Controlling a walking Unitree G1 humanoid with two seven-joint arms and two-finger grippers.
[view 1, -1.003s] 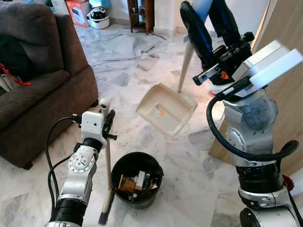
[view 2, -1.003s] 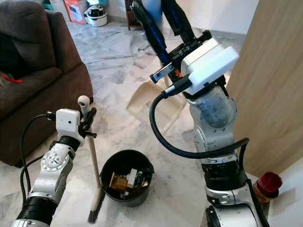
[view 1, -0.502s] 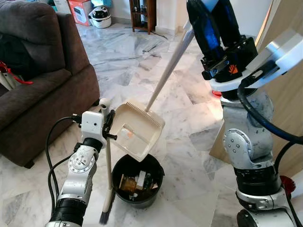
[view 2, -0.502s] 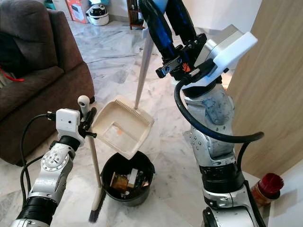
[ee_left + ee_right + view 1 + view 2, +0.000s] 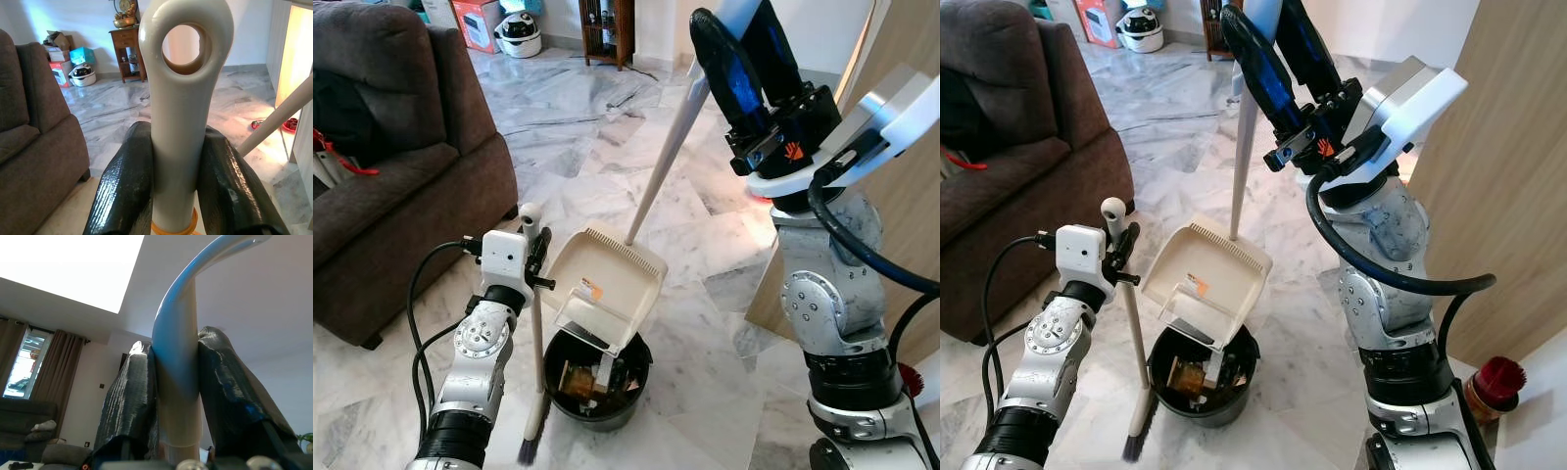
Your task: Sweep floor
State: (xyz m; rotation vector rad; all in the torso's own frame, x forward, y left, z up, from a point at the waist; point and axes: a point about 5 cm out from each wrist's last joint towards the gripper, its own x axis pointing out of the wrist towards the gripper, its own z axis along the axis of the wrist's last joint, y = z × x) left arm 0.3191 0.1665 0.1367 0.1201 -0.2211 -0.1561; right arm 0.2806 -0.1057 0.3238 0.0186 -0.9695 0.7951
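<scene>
**Dustpan tipped over the bin**

The right gripper point(image 5: 1268, 44) is raised high and its black fingers clamp the long pale handle point(image 5: 1244, 127) of the dustpan point(image 5: 1203, 279). The cream dustpan hangs tilted above the black bin point(image 5: 1197, 377), which holds rubbish. The left gripper point(image 5: 1122, 245) grips the upright broom point(image 5: 1134, 343) just beside the bin, bristles on the marble floor point(image 5: 1175, 127).

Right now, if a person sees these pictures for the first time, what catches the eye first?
First, the cream dustpan, tipped over the black bin in the middle of the marble floor, its long handle held high by the right pincer. Next, the left pincer, shut on the broom, which stands upright just left of the bin. A dark brown sofa stands at far left.
</scene>
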